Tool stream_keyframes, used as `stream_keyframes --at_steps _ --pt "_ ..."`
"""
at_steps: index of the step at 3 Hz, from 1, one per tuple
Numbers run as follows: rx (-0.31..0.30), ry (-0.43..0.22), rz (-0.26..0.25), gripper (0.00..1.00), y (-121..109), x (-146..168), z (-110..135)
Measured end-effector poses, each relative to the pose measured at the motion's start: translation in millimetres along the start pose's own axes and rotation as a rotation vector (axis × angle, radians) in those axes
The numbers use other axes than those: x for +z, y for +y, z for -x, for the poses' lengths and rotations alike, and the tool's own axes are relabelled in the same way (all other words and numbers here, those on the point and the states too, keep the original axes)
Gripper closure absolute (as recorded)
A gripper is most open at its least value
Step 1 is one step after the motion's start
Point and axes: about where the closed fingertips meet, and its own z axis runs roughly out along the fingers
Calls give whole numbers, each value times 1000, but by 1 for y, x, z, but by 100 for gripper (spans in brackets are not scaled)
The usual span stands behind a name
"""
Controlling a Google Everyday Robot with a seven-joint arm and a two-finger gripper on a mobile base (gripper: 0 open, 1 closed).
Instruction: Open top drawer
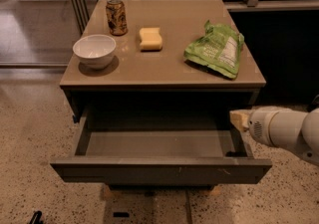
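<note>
Currently the top drawer (149, 170) stands pulled well out from under the tabletop (174, 68). You look down into its shallow grey interior. Its dark flat front lies nearest you, low in the view, with small pale scratches right of centre.

The hand (238, 117) is at the drawer's right side, just above the side wall and below the tabletop's front right corner. Only its pale yellowish tip shows. You cannot tell whether it is set wide or narrow, nor whether it touches the drawer wall. The white arm (286, 131) behind it comes in from the right edge of the view.

On the tabletop:
- A white bowl (94, 51) sits at front left.
- A can (116, 16) stands upright behind the bowl, near the back left.
- A yellow sponge (150, 39) lies near the middle, just right of the can.
- A green bag (216, 49) lies flat towards the right edge, well apart from the sponge.

A speckled floor (35, 133) surrounds the unit.
</note>
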Motion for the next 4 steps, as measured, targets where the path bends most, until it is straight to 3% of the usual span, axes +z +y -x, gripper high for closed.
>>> stream_keyframes --at_steps 1,3,4 --pt "-14 -24 -12 85 1 -6 8" --pt "-14 -24 -12 39 1 -6 8" --pt "-14 -24 -12 8 1 -6 8"
